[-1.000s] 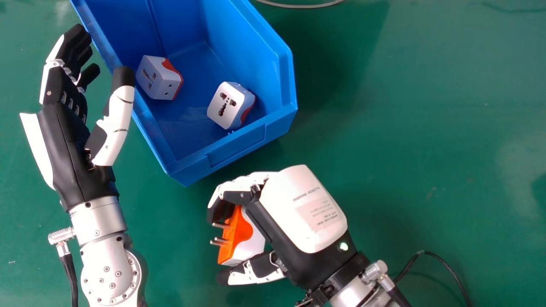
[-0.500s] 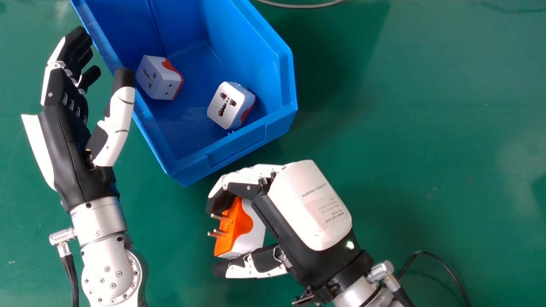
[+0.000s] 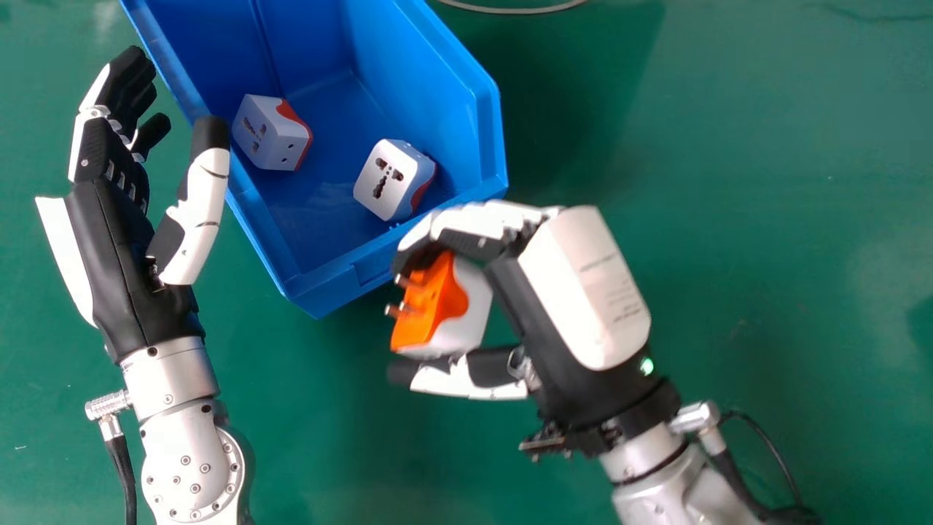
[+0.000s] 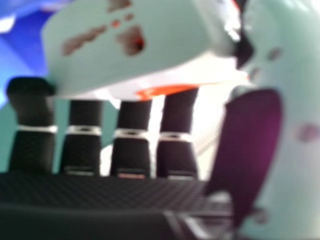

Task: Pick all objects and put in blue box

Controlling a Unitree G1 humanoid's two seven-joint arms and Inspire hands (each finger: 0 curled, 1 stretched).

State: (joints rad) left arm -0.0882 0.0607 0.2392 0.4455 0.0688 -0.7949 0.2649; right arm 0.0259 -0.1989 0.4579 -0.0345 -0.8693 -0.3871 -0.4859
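Green and flat, the worktop [image 3: 765, 255] spreads under everything in the head view, with a thin grey cable [image 3: 510, 10] at its 12 o'clock edge. The blue box [image 3: 441, 87] sits on it between 10 and 12 o'clock from the view's centre. Two white-and-red adapters lie inside: one [image 3: 266, 138] against the box's 9 o'clock wall, the other [image 3: 390, 182] at about 4 o'clock from it, near the front wall, slotted face up.

The right hand [image 3: 583, 292] comes in from 4 o'clock, its fingers bent over the 12 o'clock side of an orange-and-white plug adapter [image 3: 437, 306] and its thumb along the 6 o'clock side. They are part-closed, spread only as wide as the adapter between them. It is held up just beside the box's front wall, at about 5 o'clock from the box, outside it, with its metal pins pointing to 9 o'clock. In the right hand view the fingers [image 4: 85, 140] stand in a row beside the adapter's slotted white face; I can't tell which of them press on it.

The left hand [image 3: 120, 255] is at 9 o'clock, fingers relaxed and open, holding nothing, its thumb tip near the box's rim; whether they touch is unclear.
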